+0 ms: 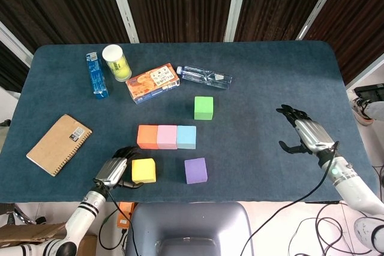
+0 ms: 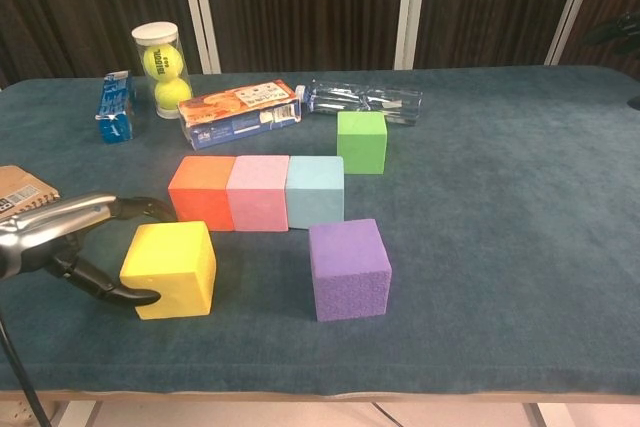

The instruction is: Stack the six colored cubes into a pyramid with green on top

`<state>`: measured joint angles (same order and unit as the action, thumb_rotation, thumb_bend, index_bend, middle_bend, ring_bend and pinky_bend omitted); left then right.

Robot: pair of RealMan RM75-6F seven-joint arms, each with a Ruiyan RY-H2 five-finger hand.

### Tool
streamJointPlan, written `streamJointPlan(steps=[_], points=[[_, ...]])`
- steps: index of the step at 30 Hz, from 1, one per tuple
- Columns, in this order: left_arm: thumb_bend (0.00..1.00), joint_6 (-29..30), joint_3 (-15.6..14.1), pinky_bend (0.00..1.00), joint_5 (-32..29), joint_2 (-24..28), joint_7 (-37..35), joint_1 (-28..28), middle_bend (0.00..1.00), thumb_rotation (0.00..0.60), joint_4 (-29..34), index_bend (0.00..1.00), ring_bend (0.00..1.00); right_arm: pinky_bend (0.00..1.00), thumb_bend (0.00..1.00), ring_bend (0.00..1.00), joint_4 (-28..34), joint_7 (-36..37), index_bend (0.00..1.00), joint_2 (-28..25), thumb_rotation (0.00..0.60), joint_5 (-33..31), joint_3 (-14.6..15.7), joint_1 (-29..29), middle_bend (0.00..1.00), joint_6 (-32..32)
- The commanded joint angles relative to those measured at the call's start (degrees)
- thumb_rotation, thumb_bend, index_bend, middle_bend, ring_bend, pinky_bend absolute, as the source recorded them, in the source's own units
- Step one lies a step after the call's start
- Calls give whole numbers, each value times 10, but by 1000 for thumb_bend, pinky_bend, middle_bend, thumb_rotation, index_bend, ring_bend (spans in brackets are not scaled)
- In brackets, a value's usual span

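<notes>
While six matte, foam-like cubes are spread on the felt-covered table, the yellow cube is flanked by the left hand, fingers spread, not gripping; the right hand is held open, well apart.

We see bright, even overhead light; the dark blue felt table shows soft, short shadows, no glare; both views stay sharp.
</notes>
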<state>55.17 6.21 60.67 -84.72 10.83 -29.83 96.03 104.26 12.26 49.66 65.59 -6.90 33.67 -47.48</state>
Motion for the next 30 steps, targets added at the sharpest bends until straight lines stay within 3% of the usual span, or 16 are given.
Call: streamJointPlan(steps=[1, 13, 17, 25, 30], points=[[183, -1, 1, 50, -2, -3, -4, -2, 103, 510, -4, 306, 19, 0, 321, 0, -3, 2, 93, 1, 600, 2, -2, -1, 0, 3], [243, -4, 0, 50, -1, 1, -25, -4, 115, 516, 5, 413, 19, 0, 322, 0, -15, 17, 93, 4, 600, 13, -7, -10, 0, 10], [239, -9, 1, 50, -6, 14, -36, -3, 124, 549, 21, 432, 19, 0, 322, 0, -17, 20, 93, 4, 600, 17, -9, -13, 0, 10], [261, 53, 1, 50, 50, 99, -46, 26, 124, 551, 116, 435, 20, 0, 322, 0, -21, 34, 92, 1, 600, 25, -12, -21, 0, 9], [258, 87, 44, 50, 19, 159, -7, 17, 125, 518, 169, 456, 20, 0, 322, 0, -28, 42, 92, 3, 600, 33, -12, -22, 0, 14]])
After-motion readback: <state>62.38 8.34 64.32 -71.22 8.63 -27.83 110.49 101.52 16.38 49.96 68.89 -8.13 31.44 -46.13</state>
